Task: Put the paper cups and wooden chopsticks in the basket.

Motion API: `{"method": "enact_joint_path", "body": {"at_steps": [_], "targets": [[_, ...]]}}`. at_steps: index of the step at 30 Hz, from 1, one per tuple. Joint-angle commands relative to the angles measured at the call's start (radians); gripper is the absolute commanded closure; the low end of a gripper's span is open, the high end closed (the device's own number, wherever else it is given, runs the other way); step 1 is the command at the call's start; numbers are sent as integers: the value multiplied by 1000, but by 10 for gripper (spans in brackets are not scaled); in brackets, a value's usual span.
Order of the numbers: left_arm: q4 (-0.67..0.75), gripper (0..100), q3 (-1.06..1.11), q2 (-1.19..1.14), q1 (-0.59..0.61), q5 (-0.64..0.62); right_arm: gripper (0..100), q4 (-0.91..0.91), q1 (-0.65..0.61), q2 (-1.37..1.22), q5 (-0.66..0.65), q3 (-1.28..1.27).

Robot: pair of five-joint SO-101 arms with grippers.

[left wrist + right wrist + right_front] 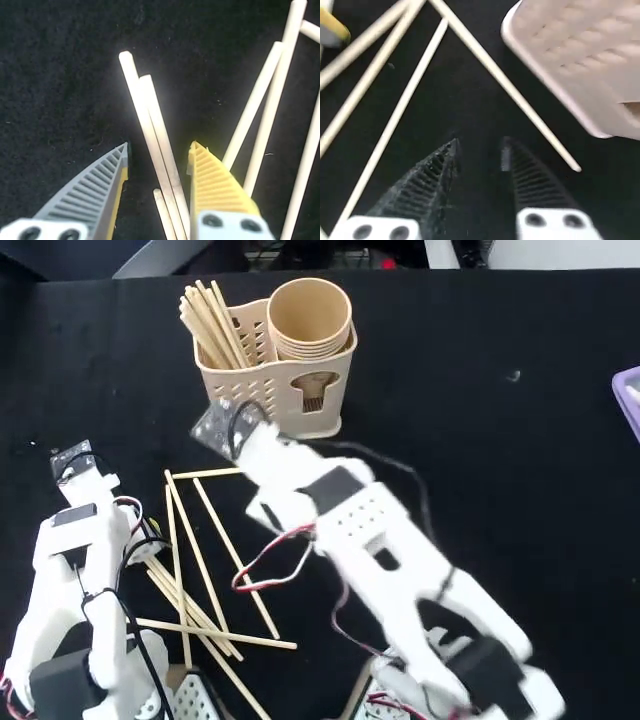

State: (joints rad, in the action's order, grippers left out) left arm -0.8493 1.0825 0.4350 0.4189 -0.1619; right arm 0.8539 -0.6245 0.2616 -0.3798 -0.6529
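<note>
The beige basket (290, 380) stands at the back of the black table, holding stacked paper cups (310, 315) and several wooden chopsticks (212, 325). More chopsticks (200, 570) lie scattered in front of it. My left gripper (157, 150) is open, low over the cloth, with two chopsticks (150, 120) lying side by side between its fingers. It sits at the left end of the pile (148, 548). My right gripper (479, 145) is open over bare cloth with nothing between its fingers. The basket's foot (570, 65) is just beyond it, and a chopstick (510, 92) runs across ahead of its fingertips.
A purple object (628, 400) sits at the table's right edge. The right arm (340, 510) stretches across the middle toward the basket, with red and black wires (270, 570) hanging over the chopsticks. The left gripper's yellow finger (330, 27) appears in the right wrist view.
</note>
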Motion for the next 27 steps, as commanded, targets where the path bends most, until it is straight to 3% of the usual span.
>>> {"method": "enact_joint_path", "body": {"at_steps": [1,12,17,27], "targets": [[23,801,1,8,4,8,794,-103,-12,-143,-20,38],[23,801,1,8,4,8,772,-12,-43,-427,-264,309],[21,801,1,8,5,8,668,3,-38,-453,-285,349],[18,801,-1,8,7,8,663,5,-17,-575,-374,452]]}}
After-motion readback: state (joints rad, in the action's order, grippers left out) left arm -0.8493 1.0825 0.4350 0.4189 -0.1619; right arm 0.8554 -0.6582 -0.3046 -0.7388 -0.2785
